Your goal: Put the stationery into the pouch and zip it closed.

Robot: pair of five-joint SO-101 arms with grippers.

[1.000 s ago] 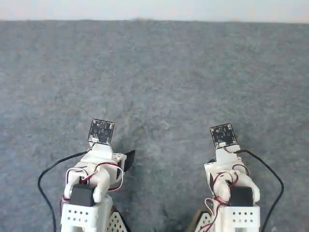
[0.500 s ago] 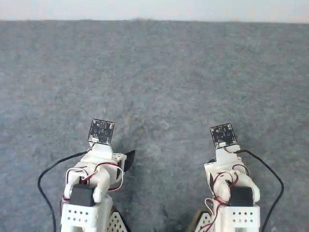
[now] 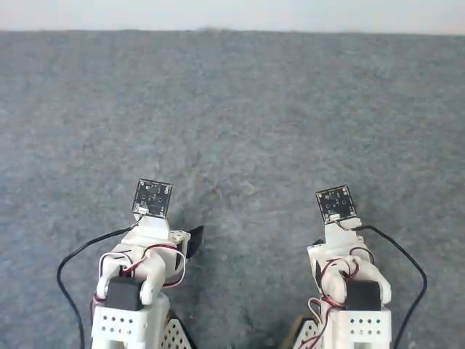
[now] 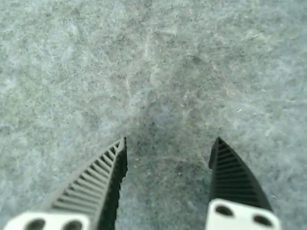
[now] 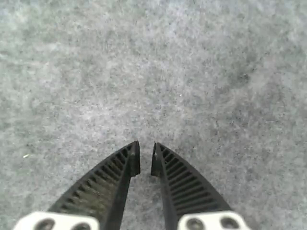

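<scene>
The left gripper [image 4: 171, 143] is held just above the grey felt of the bench [image 3: 232, 109], its fingers [image 4: 103, 182] spread wide with nothing between them. The right gripper [image 5: 145, 146] is poised equally low, its fingers [image 5: 182, 182] drawn together to a thin slit and gripping nothing. In the high view both arms are seen folded at the near edge, the left arm [image 3: 142, 273] on the left and the right arm [image 3: 347, 280] on the right. Where the pouch and the stationery lie cannot be told. The task is judged not yet begun. For the next move, pouch and stationery would first have to be located, and the right fingers opened before any grasp.
</scene>
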